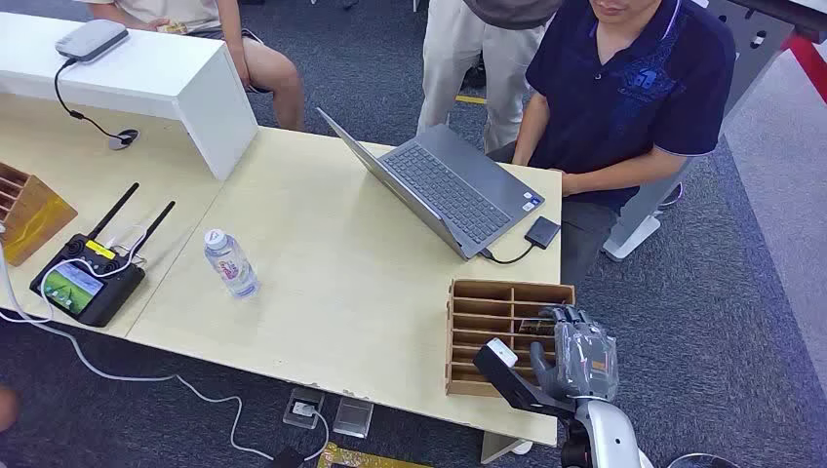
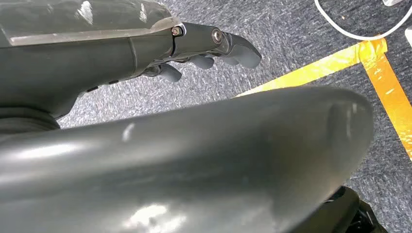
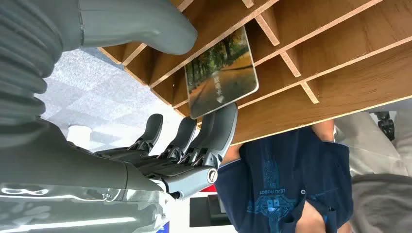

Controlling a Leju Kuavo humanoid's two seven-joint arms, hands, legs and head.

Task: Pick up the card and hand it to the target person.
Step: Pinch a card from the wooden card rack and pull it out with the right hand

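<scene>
While the right hand reaches over the wooden rack at the worktop edge, the card stands in one slot. Its dark fingers lie against the card's outer edge, the thumb apart on the other side, nothing gripped. The left hand hangs over carpet, fingers open, empty.

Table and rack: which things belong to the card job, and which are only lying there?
Job: card in wooden rack; right hand at it; person in dark blue shirt.
Lying about: laptop, water bottle, remote controller.
</scene>
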